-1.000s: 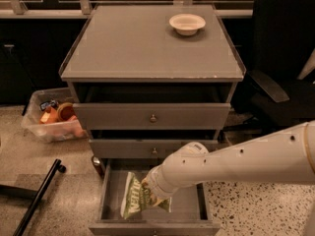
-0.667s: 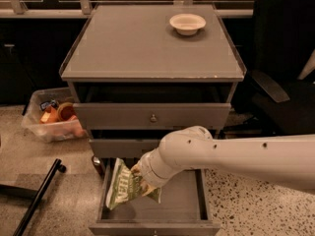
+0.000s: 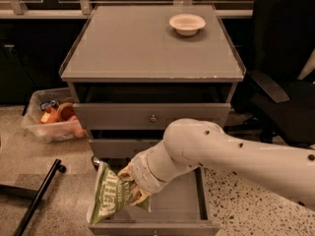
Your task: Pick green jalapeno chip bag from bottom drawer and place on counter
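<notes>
At the front left corner of the desk, low near the floor, I see the gripper (image 3: 134, 185) pinching the green jalapeno chip bag (image 3: 109, 196), fingers pressed onto the bag's right side. The bag sits tilted over the left wall of the bottom drawer (image 3: 179, 203), its left half out past that wall. I cannot tell whether it touches the drawer rim. The bottom drawer stands pulled out from the desk front, bare grey floor showing right of the bag. The arm (image 3: 231, 154) comes in from beyond the right edge. The counter (image 3: 147, 48) carries a cream bowl (image 3: 187, 23) near its back right corner. A plastic bin (image 3: 49, 124) sits off the left edge, an office chair (image 3: 280, 82) off the right edge.
</notes>
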